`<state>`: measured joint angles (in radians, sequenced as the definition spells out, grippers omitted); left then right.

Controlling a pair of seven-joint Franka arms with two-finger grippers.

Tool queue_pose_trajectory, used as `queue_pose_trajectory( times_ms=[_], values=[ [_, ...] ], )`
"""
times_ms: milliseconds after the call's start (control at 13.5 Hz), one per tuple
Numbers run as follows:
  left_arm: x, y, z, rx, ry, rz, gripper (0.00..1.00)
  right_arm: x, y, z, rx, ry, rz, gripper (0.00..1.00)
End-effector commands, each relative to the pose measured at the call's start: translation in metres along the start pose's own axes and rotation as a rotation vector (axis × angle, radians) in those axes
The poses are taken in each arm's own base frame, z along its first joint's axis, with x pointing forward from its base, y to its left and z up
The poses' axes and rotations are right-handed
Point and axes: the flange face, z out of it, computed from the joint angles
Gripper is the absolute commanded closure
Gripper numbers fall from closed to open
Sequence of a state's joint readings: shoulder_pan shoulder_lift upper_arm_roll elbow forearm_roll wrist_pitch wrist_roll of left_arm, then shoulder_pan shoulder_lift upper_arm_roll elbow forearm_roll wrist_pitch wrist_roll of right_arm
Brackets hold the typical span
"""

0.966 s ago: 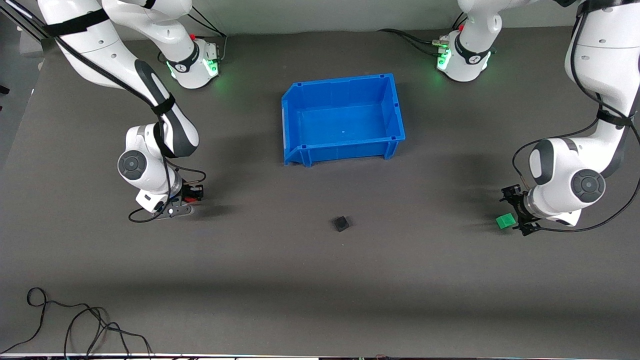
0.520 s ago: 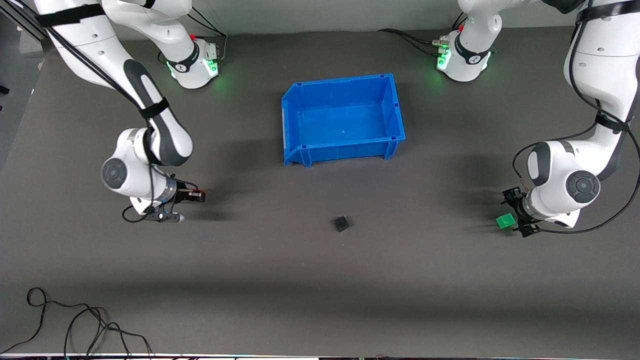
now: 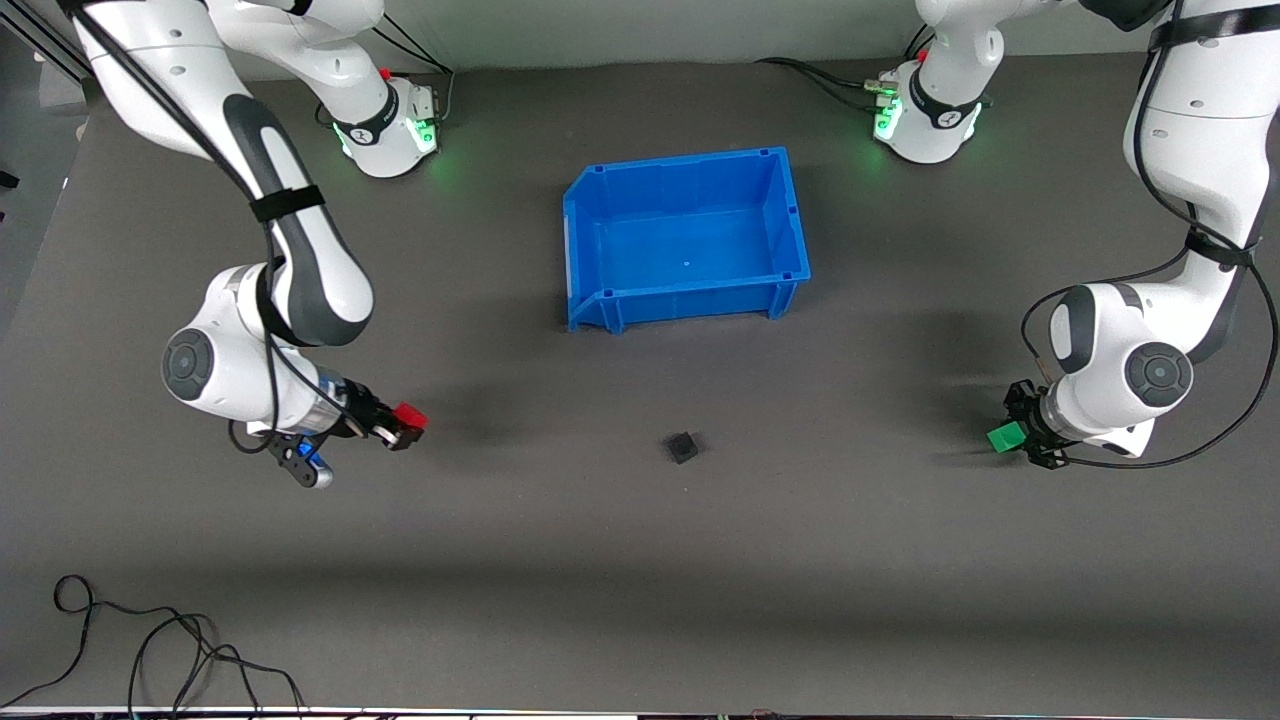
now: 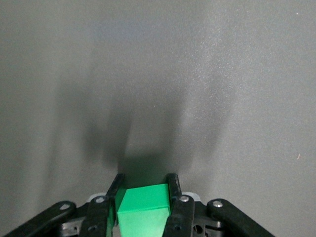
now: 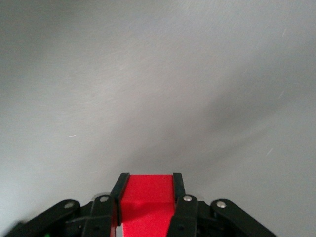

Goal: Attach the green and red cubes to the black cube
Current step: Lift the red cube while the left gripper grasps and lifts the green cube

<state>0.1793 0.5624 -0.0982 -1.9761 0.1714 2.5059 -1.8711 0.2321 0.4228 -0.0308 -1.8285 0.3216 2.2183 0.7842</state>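
The black cube (image 3: 682,447) sits on the grey mat, nearer to the front camera than the blue bin. My right gripper (image 3: 403,422) is shut on the red cube (image 3: 409,417) and holds it well above the mat toward the right arm's end; the red cube (image 5: 146,205) shows clamped between the fingers in the right wrist view. My left gripper (image 3: 1012,436) is shut on the green cube (image 3: 1004,437) low over the mat toward the left arm's end; the green cube (image 4: 143,210) fills the gap between the fingers in the left wrist view.
An empty blue bin (image 3: 686,300) stands mid-table, farther from the front camera than the black cube. A loose black cable (image 3: 150,650) lies at the mat's front edge toward the right arm's end. Both arm bases glow green at the back.
My right gripper has swung and lifted the red cube, now pointing toward the black cube. My left gripper has closed on the green cube.
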Motion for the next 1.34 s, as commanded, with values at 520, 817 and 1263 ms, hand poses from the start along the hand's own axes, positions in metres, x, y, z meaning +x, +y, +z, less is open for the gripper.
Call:
queue_pose_trajectory(
  times_ms=[520, 817, 1263],
  values=[
    [-0.153, -0.038, -0.029, -0.044, 0.0, 0.104, 1.0, -0.054, -0.147, 0.071, -0.011, -0.033, 0.43, 0.84],
    [-0.229, -0.08, -0.031, -0.036, -0.002, 0.116, 1.0, -0.082, -0.184, 0.105, 0.022, -0.032, 0.561, 0.83],
    [-0.325, -0.112, -0.049, -0.027, -0.099, 0.099, 1.0, -0.1, -0.208, 0.165, 0.136, -0.07, 0.598, 0.84]
  ],
)
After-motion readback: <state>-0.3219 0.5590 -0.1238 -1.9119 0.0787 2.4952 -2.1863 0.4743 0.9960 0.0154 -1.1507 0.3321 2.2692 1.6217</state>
